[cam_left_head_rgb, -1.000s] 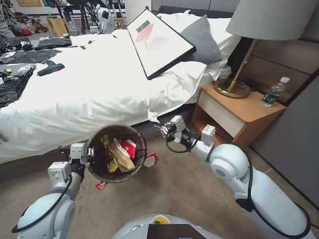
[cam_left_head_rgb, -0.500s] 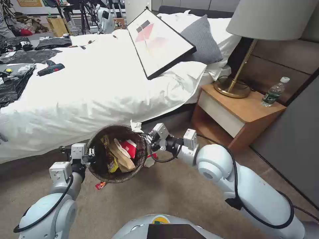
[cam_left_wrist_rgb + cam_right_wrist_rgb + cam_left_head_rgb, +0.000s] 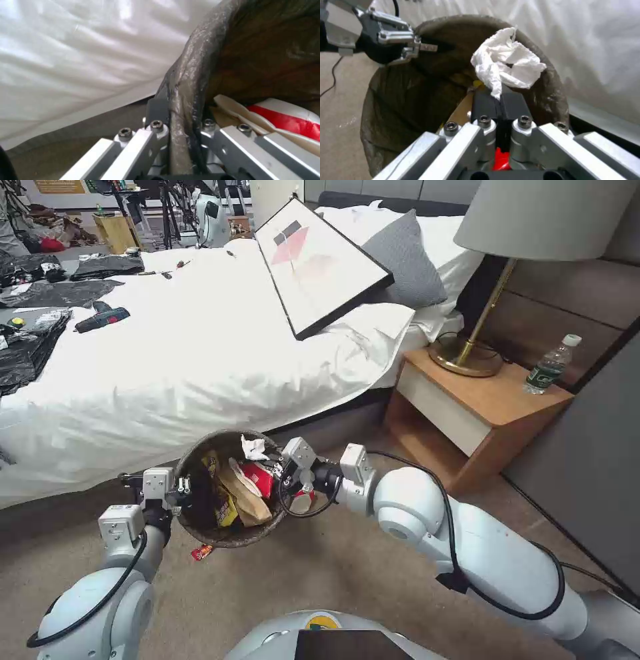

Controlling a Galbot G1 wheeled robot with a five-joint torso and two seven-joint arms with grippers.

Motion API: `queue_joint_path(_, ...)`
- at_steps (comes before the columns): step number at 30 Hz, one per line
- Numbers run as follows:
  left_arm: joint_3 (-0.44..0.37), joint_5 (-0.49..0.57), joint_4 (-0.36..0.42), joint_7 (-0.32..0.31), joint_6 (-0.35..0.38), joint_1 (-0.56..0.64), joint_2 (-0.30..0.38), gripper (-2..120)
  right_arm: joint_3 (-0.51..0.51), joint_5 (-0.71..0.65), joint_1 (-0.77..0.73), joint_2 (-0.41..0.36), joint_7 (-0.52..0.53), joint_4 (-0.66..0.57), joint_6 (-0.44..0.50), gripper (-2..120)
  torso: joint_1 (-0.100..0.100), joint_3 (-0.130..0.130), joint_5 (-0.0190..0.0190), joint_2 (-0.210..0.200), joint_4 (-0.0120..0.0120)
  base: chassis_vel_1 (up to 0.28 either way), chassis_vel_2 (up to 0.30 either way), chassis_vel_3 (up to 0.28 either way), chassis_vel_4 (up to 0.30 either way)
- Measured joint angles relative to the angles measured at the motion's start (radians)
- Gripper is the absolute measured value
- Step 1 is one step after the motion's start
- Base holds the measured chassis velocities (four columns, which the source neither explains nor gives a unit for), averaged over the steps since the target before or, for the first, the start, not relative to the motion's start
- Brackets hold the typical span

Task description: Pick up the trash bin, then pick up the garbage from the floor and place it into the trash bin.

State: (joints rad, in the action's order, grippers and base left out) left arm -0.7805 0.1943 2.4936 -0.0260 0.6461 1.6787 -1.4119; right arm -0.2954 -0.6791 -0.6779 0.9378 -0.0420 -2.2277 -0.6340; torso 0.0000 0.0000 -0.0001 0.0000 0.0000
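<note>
- Since a second ago, right claw (image 3: 275, 463) has swung left over the trash bin (image 3: 200, 527), pinching a crumpled tissue (image 3: 506, 62).
- Left claw (image 3: 181, 130) clamps the bin's rim.
- Risk: the tissue could cling to the fingers or drop outside the rim.

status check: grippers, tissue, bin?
Left gripper clamps trash bin rim. Right gripper pinches tissue over bin opening. Nothing blocking drop.
</note>
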Motion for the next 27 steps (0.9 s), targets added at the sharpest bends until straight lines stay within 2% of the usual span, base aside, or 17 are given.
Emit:
queue_joint_path(10, 0.0, 0.0, -0.004, 0.0, 0.0, -0.005, 0.0, 3, -0.084, -0.001, 0.052, 0.029, 0.03, 0.046, -0.012, 0, 0.0, 0.0, 0.0, 0.0, 0.0, 0.0, 0.0, 0.0, 0.0)
queue_joint_path(27, 0.002, 0.001, -0.011, 0.0, 0.001, -0.011, 0.003, 3, -0.168, -0.011, 0.098, 0.062, 0.05, 0.078, -0.035, -2, 0.0, 0.0, 0.0, 0.0, 0.0, 0.0, 0.0, 0.0, 0.0)
